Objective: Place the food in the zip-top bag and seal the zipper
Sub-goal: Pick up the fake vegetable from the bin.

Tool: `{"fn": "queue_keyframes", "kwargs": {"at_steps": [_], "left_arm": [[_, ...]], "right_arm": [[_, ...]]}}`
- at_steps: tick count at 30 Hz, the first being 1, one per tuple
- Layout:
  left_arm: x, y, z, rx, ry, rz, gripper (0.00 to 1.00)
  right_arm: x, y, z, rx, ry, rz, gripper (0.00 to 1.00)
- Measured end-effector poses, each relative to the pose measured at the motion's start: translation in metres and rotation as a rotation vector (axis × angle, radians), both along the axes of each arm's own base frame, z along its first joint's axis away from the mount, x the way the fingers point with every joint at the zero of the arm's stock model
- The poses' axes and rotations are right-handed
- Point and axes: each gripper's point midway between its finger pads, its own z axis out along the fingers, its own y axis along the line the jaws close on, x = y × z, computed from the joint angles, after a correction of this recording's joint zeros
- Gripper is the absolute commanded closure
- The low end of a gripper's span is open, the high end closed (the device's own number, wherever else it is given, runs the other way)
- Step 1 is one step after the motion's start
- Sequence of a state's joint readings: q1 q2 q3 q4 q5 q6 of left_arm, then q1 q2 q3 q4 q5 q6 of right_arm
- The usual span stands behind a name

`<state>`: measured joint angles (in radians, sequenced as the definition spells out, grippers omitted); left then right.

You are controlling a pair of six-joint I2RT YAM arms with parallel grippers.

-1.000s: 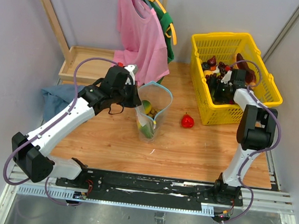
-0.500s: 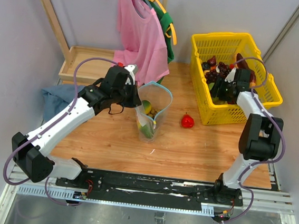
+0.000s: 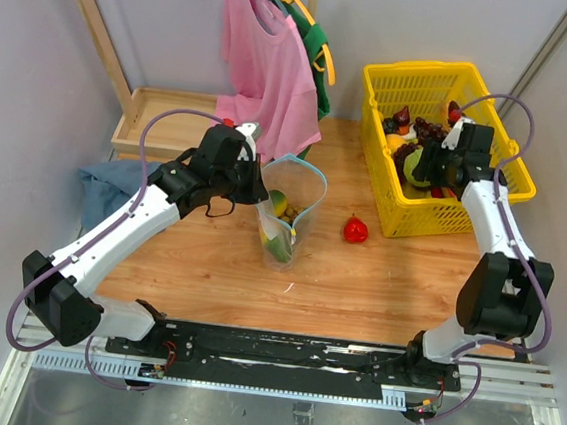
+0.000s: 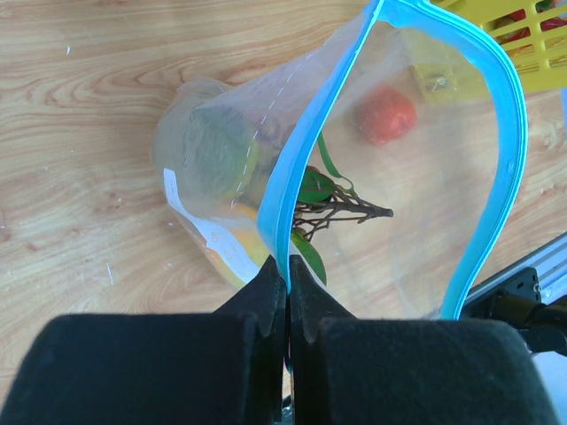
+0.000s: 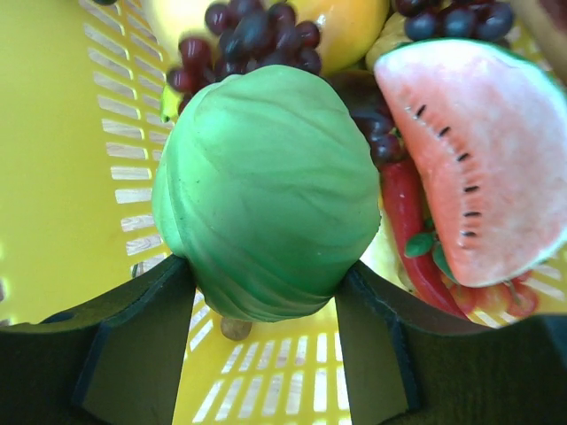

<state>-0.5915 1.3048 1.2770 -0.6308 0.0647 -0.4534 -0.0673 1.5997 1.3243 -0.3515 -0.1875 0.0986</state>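
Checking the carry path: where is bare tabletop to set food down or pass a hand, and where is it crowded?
Bare wood runs along the near edge of the table, in front of the zip-top bag and the red fruit. Between bag and yellow basket only that fruit lies. Crowded: inside the basket.

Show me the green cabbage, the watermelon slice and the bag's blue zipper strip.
green cabbage (image 5: 266,190): right wrist view, middle of its ribbed front.
watermelon slice (image 5: 483,159): right wrist view, pink seeded face.
zipper (image 4: 299,164): left wrist view, strip's left run.
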Motion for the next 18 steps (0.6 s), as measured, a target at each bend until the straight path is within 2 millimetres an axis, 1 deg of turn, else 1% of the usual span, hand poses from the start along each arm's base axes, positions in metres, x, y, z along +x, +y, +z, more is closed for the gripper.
{"fn": "queue_keyframes", "kwargs": {"at_steps": [6,13,16,18], "left_arm": [[0.0,0.0,0.0,0.0,0.0,0.0,1.0],[0.0,0.0,0.0,-0.001,0.0,-0.001,1.0],[-0.001,-0.001,0.0,-0.004,0.002,-0.006,1.0],[-0.001,-0.002,0.0,-0.006,0.003,-0.008,1.0]], "right_arm": [[-0.011,-0.006,0.038,-0.054,-0.083,-0.014,0.91],[-0.02,-0.006,0.065,-0.068,-0.147,-0.02,0.92],[-0.025,-0.001,0.081,-0.073,-0.188,-0.007,0.93],[-0.031,0.005,0.096,-0.077,-0.226,0.01,0.93]]}}
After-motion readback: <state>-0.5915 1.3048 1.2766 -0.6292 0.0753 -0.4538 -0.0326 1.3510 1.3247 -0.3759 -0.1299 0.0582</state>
